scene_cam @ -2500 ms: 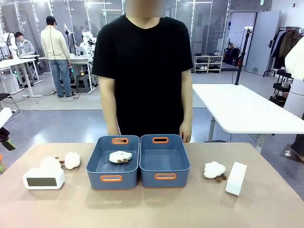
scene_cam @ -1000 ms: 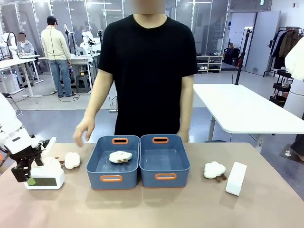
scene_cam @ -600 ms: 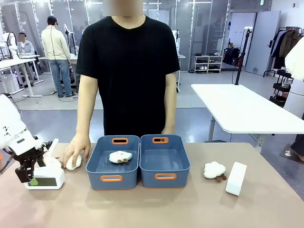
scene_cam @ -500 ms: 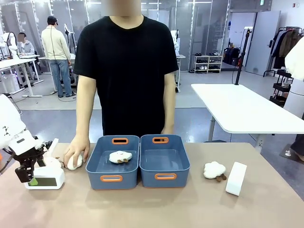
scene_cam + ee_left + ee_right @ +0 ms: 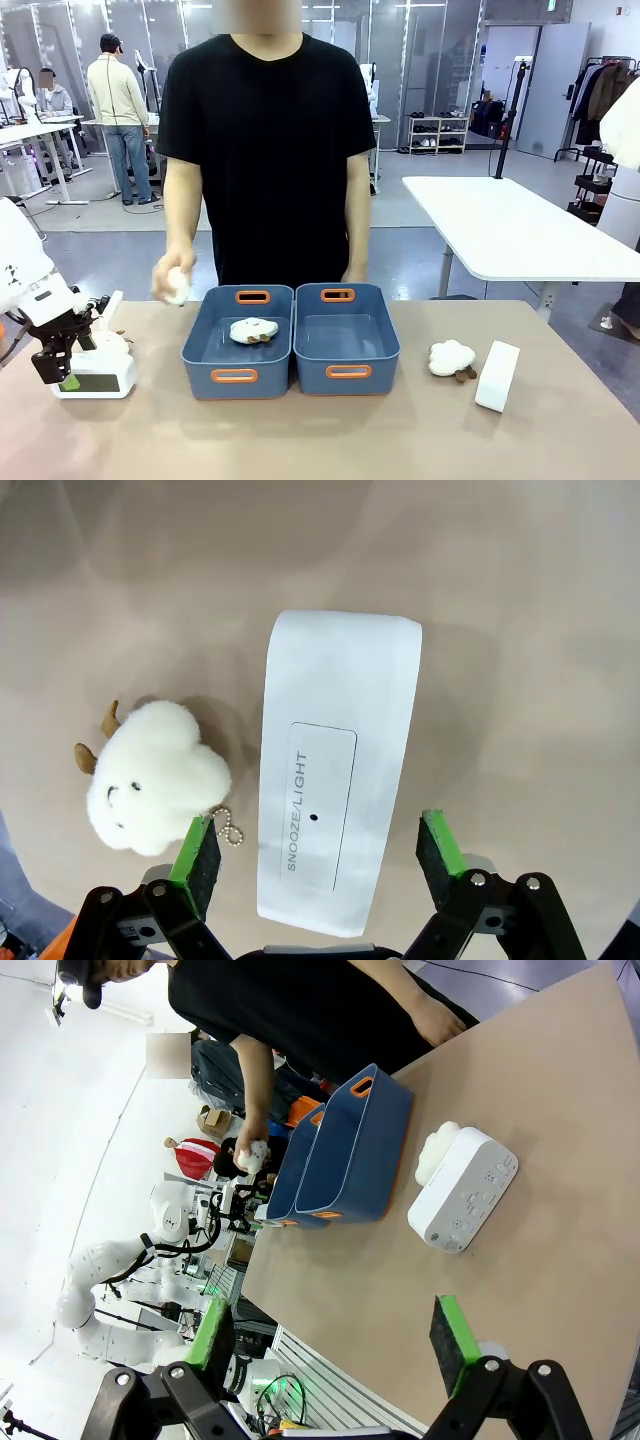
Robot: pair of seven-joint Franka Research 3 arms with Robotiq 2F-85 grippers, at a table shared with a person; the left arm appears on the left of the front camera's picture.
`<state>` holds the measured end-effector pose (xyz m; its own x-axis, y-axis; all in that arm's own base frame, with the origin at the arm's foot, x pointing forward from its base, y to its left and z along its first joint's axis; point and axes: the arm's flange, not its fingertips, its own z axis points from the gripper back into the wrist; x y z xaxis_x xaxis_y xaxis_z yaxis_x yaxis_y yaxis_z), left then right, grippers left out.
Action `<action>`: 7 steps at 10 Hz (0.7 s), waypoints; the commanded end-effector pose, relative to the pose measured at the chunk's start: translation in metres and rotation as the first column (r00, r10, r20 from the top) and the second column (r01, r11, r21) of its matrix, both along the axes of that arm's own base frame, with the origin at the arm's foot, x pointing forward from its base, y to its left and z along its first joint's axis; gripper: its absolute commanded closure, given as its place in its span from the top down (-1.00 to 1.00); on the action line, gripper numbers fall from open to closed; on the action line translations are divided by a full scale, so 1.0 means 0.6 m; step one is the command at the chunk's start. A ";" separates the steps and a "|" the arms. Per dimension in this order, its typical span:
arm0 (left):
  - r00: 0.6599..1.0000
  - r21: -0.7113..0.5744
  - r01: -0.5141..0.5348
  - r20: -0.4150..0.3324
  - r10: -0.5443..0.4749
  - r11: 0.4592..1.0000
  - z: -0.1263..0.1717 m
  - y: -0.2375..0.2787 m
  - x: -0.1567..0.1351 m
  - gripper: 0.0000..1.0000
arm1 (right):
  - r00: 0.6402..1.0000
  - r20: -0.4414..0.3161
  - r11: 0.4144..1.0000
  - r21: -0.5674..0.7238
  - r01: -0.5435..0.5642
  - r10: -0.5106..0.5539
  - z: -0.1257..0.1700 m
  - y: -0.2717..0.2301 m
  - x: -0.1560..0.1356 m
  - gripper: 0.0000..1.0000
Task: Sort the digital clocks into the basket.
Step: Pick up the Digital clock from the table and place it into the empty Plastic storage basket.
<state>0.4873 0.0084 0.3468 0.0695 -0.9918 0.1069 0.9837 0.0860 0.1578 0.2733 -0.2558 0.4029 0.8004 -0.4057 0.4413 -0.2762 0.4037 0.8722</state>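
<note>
Currently: left claw poised over left clock, no grip yet

Left clock (image 5: 338, 780) lies flat on the bench (image 5: 320, 440) at the robot's left, snooze bar up. Left claw (image 5: 318, 860) straddles it, jaws spread wide, a green pad on either side of the body and neither touching. A plush (image 5: 155, 780) sits just beside the clock, near one pad. Right clock (image 5: 497, 376) sits on its base, turned sideways, at the far right with another plush (image 5: 451, 357) just beside it. Right claw (image 5: 332, 1340) hangs spread and empty, well apart from it.

Change noted: within the last second the person's hand (image 5: 172, 283) came down on a further plush near the left clock and has now lifted it clear of the bench. The claw's surroundings are less crowded for it.

Two baskets sit at centre: left basket (image 5: 205, 380) holds a plush, right basket (image 5: 380, 372) is empty.

Judgement: no clock is sorted yet. Closing on the left clock is the step in hand. The plush at the pad could snag.
</note>
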 end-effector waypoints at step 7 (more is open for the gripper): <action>0.999 0.028 0.011 -0.050 -0.010 1.000 -0.034 -0.019 0.000 1.00 | 1.000 0.007 1.000 0.004 -0.003 0.003 0.002 -0.001 -0.002 1.00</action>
<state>0.4855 -0.0003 0.3326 0.0552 -0.9933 0.1017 0.9895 0.0680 0.1272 0.2733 -0.2558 0.4029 0.8004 -0.4058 0.4413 -0.2762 0.4037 0.8722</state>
